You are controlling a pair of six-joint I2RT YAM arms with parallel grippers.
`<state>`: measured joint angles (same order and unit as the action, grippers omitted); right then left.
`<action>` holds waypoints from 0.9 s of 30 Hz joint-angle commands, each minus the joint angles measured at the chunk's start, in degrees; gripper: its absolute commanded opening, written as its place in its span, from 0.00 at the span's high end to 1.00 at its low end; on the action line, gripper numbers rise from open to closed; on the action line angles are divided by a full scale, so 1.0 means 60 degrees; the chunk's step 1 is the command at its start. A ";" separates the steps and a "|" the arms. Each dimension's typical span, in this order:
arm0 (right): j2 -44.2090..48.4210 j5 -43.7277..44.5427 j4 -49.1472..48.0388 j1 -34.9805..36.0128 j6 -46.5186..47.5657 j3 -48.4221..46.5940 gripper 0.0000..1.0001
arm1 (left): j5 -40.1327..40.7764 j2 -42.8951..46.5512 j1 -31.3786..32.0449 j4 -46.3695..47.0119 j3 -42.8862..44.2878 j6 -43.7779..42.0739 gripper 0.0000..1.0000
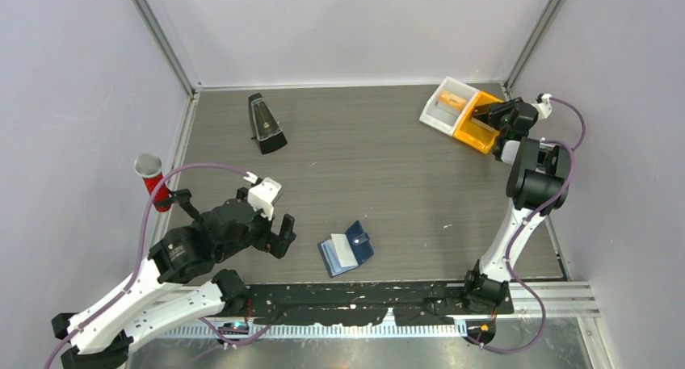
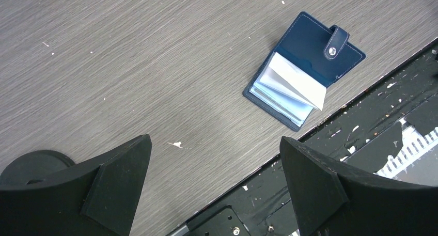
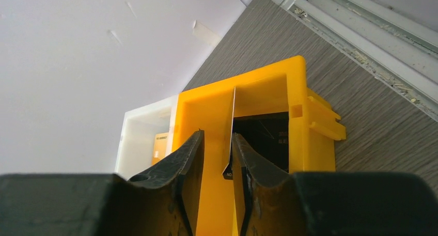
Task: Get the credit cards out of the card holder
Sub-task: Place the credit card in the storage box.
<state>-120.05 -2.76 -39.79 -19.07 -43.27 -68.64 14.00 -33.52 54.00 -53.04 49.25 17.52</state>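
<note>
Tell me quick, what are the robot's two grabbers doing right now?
Left gripper: open wide, holding nothing.
Right gripper: open a little, with a thin card standing in the gap, above the yellow bin.

Bright, even, diffuse overhead light; only faint soft-edged shadows on the table (image 1: 388, 167) toward its front-left corner. Top view sharp edge to edge. Right wrist view: right gripper (image 3: 217, 138) close to lens is dark and slightly soft, white wall (image 3: 77, 55) light grey and well exposed.
</note>
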 commanded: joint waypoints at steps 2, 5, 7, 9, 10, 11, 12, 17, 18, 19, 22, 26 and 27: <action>0.0414 0.0750 0.0607 -0.0001 0.0347 -0.0388 0.65 | 0.0040 0.0116 0.0010 0.0186 0.0067 -0.0082 0.01; 0.0555 0.0906 0.1105 0.0000 0.0408 -0.0506 0.64 | 0.0018 0.0102 0.0017 0.0172 0.0054 -0.0064 0.01; 0.0647 0.1073 0.1422 0.0000 0.0461 -0.0626 0.64 | 0.0005 0.0094 0.0013 0.0177 0.0061 -0.0050 0.01; 0.0744 0.1339 0.1659 0.0000 0.0457 -0.0622 0.62 | -0.0091 0.0093 0.0009 0.0173 0.0067 -0.0049 0.01; 0.0807 0.1405 0.1787 0.0000 0.0439 -0.0665 0.62 | -0.0174 0.0110 0.0009 0.0199 0.0060 -0.0049 0.01; 0.0835 0.1488 0.1971 0.0000 0.0427 -0.0684 0.61 | -0.0210 0.0119 0.0009 0.0210 0.0054 -0.0049 0.01; 0.0885 0.1509 0.2009 0.0000 0.0406 -0.0687 0.60 | -0.0233 0.0129 0.0017 0.0202 0.0053 -0.0038 0.01; 0.1036 0.1361 0.2078 -0.0002 0.0517 -0.0769 0.58 | -0.0266 0.0126 0.0009 0.0206 0.0053 -0.0049 0.01; 0.1104 0.1343 0.2106 -0.0008 0.0605 -0.0822 0.58 | -0.0275 0.0123 0.0009 0.0205 0.0053 -0.0058 0.01; 0.1137 0.1308 0.2212 -0.0002 0.0641 -0.0843 0.58 | -0.0282 0.0130 0.0017 0.0203 0.0053 -0.0061 0.01; 0.1439 0.1373 0.2455 0.0007 0.0708 -0.0786 0.57 | -0.0282 0.0153 0.0014 0.0183 0.0053 -0.0049 0.01; 0.1856 0.1381 0.2686 0.0032 0.0773 -0.0643 0.55 | -0.0244 0.0252 0.0011 0.0196 0.0031 -0.0034 0.01; 0.1994 0.1338 0.2703 0.0055 0.0771 -0.0567 0.55 | -0.0208 0.0274 0.0017 0.0189 0.0024 -0.0034 0.01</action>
<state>-114.34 4.03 -23.68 -18.87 -40.14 -71.13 12.80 -32.93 54.00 -53.04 49.25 17.56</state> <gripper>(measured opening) 0.443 0.993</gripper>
